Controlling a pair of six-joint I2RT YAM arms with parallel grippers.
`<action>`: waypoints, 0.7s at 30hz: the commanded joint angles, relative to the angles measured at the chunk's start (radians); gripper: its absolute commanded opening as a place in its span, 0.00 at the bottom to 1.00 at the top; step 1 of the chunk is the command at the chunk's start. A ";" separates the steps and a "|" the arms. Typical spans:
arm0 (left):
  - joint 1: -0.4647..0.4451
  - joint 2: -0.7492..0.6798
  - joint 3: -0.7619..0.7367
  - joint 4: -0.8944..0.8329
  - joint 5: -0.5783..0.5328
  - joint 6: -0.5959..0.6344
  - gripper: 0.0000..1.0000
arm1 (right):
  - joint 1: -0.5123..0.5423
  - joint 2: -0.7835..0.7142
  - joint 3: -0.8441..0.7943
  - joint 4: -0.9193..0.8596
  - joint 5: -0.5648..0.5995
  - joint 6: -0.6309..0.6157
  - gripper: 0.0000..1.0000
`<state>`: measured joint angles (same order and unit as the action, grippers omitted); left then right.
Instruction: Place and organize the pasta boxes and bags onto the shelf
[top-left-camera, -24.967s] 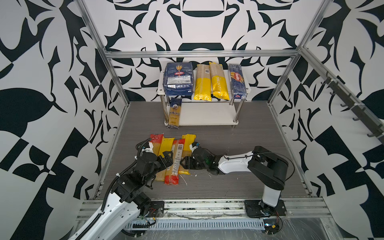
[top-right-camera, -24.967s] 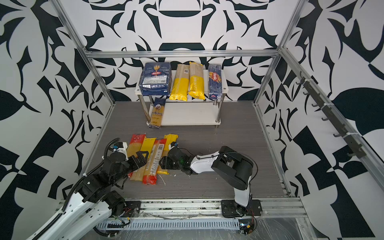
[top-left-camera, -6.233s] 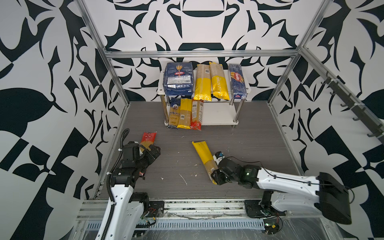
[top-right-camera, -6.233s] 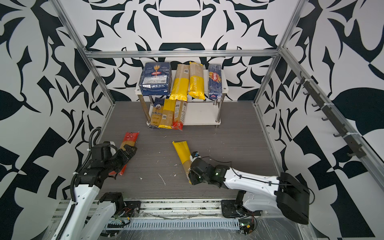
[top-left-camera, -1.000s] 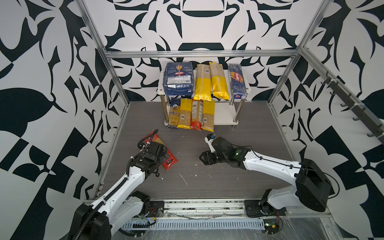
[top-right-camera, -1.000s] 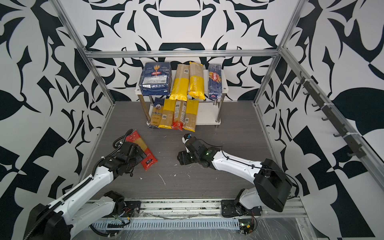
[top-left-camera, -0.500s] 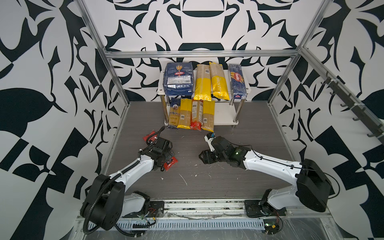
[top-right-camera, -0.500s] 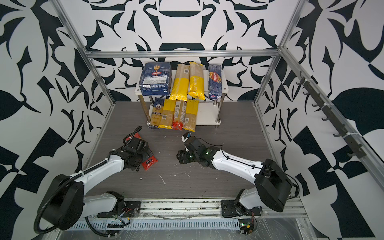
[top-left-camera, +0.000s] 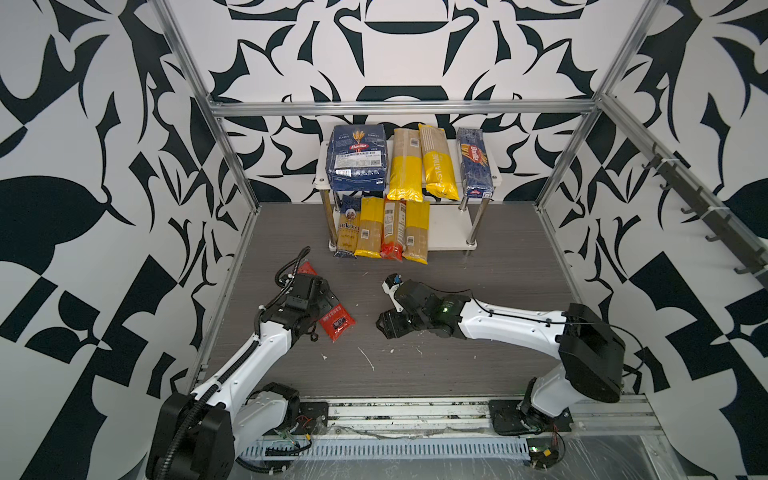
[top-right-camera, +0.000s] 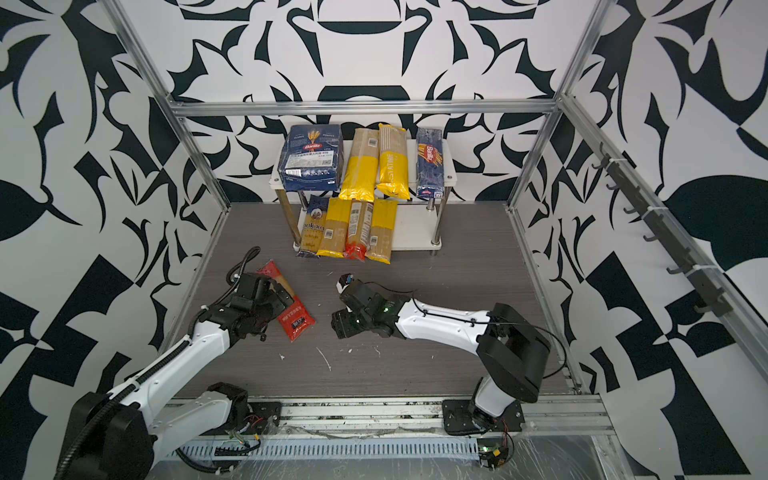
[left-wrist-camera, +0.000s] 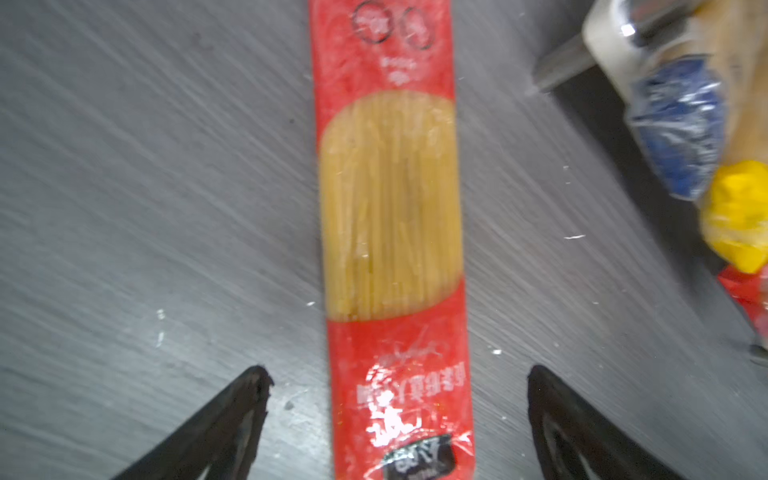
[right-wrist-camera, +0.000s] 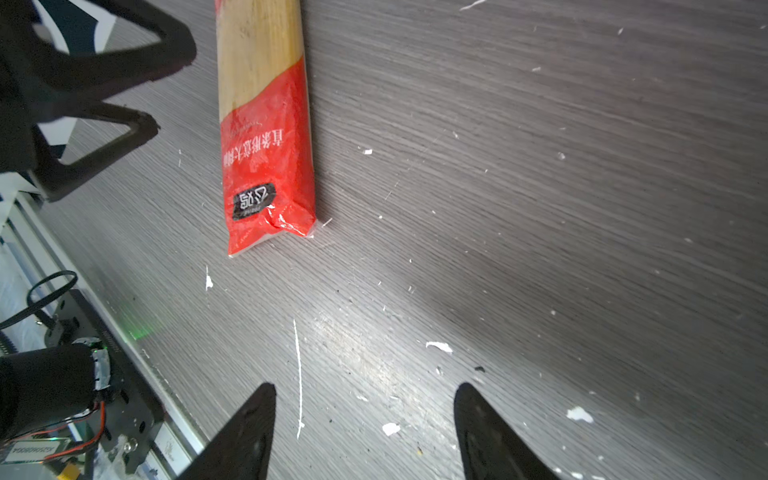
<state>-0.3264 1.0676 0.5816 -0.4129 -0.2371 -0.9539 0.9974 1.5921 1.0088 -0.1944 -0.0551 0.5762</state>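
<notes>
Our left fingers stand as wide apart as they go, one on either side of the loose red bag, and they have hold of nothing. The bag lies flat on the desk between them. Our right fingers are partly open and empty too, over bare desk near that bag's red end.

Further out, we judge the task nearly done. On the top board of the shelf lie the wide Barilla box, a yellow bag, the PASTATIME bag and the narrow Barilla box, side by side. On the lower board sit the ankara bag, a second yellow bag, the shelved red bag and a third yellow bag, with their near ends jutting past the front edge. The bare stretch of the lower board lies to their right. Only the loose red bag is left to place, on the left of the desk and apart from the shelf.

In both top views our left wrist covers the middle of that bag. The top board hides the far ends of the lower row. The left wrist view is blurred, but the fingertips are clear of the desk. Small white bits lie scattered on the desk, too small for us to name.
</notes>
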 joint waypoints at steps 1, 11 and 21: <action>0.007 0.049 -0.005 -0.003 0.046 -0.012 1.00 | -0.003 -0.036 0.042 0.006 0.046 -0.002 0.70; -0.006 0.251 0.045 0.080 0.090 -0.016 1.00 | -0.004 -0.158 -0.033 -0.037 0.113 0.010 0.71; -0.087 0.399 0.098 0.099 0.085 -0.030 1.00 | -0.011 -0.227 -0.081 -0.063 0.143 0.004 0.71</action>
<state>-0.3897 1.4258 0.6807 -0.3202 -0.1806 -0.9604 0.9936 1.4063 0.9421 -0.2432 0.0586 0.5781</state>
